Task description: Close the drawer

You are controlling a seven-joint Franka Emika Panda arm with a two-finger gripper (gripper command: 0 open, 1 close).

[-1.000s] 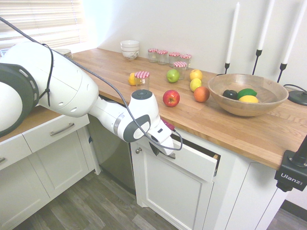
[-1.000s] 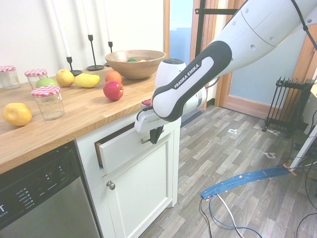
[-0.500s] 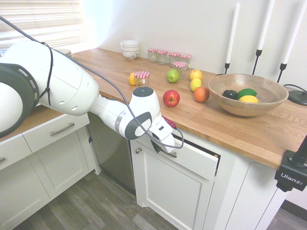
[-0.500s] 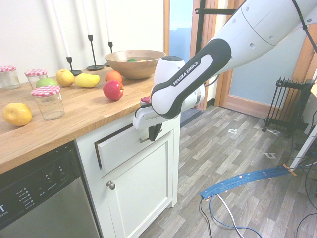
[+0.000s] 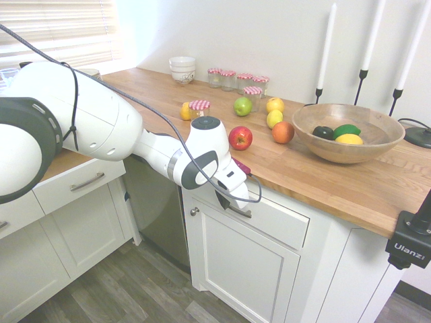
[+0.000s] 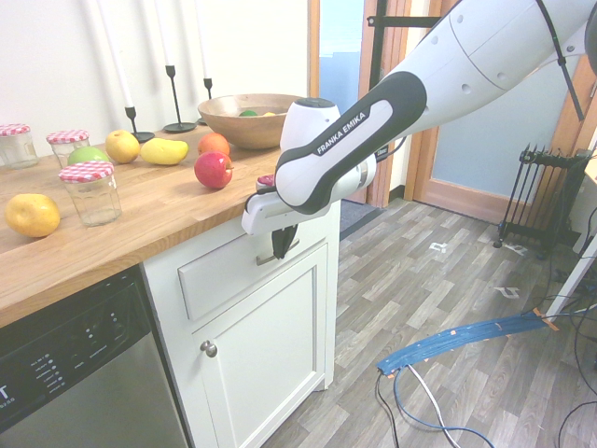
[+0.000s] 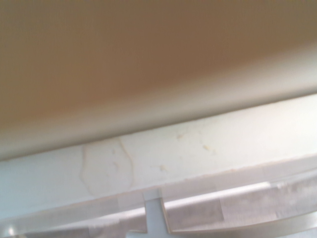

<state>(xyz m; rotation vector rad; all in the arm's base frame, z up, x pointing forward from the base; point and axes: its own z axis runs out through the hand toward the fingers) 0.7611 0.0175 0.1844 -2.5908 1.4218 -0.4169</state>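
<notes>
- The drawer (image 5: 277, 224) sits in the cabinet just under the front edge of the bench (image 5: 323, 185), above the cabinet door (image 5: 246, 269).
- Its white front looks flush, or very nearly so, with the cabinet face; no open gap shows along its top in either exterior view.
- The jaws are together, pointing down at the bar handle (image 6: 270, 256); whether they touch it or the drawer front, I cannot tell.
- The step in hand seems to be the last of the push, with the task all but done.
- Next calls for a short, gentle press inward to make sure it is seated, then backing straight out from the front.
- Dragging sideways or hooking the handle on the way out could pull the drawer open again.
- The red apple (image 5: 240, 138) stands on the bench near its front edge, so the arm should retreat outward.
</notes>
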